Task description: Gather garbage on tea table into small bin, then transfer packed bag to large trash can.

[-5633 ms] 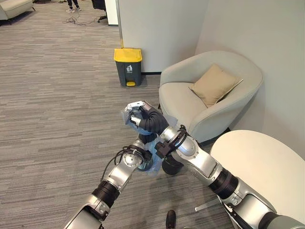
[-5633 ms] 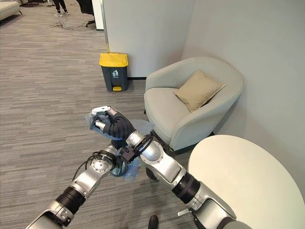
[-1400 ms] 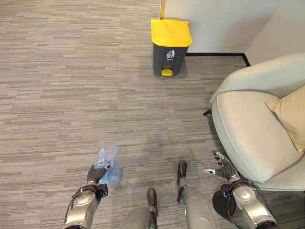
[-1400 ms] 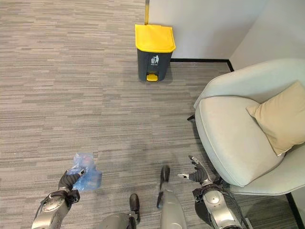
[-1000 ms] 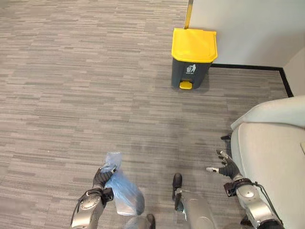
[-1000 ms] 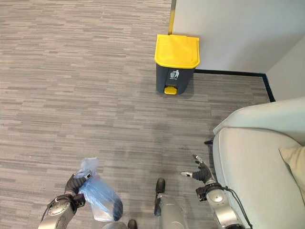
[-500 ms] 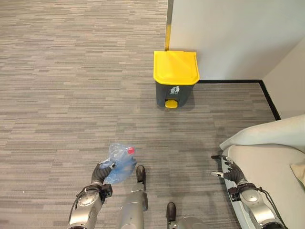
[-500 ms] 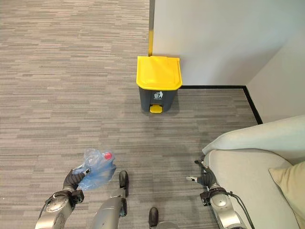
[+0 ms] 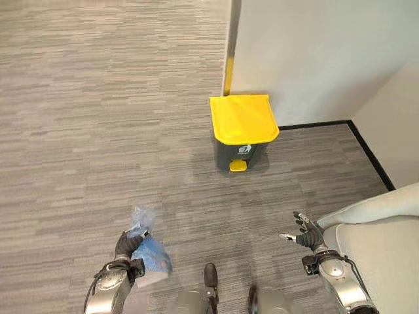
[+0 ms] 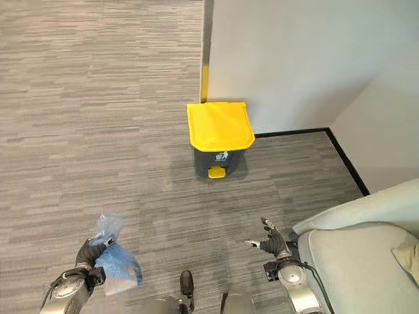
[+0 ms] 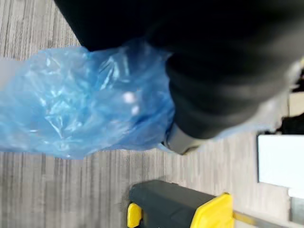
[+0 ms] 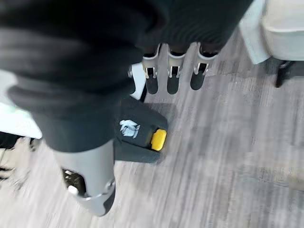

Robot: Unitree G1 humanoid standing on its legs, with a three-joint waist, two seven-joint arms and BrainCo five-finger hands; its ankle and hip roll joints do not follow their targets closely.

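My left hand point(image 9: 126, 246) is low on the left, shut on the gathered neck of a blue plastic bag point(image 9: 150, 254) that hangs beside it above the carpet. In the left wrist view the crinkled bag point(image 11: 85, 109) bulges past the hand's dark cover. A large dark grey trash can point(image 9: 243, 133) with a closed yellow lid and a yellow pedal stands ahead against the white wall. My right hand point(image 9: 305, 236) is low on the right, open with fingers point(image 12: 173, 79) straight and nothing in it. The can's pedal side point(image 12: 138, 134) lies past those fingers.
A pale armchair point(image 9: 386, 252) fills the lower right corner, close to my right hand. A white wall point(image 9: 314, 59) with a black skirting runs behind the can. Grey striped carpet point(image 9: 98, 118) stretches out to the left and in front.
The whole picture has shifted, so the camera has moved; the can now shows a little lower. The bag has swung lower beside my left hand. My right hand stays open.
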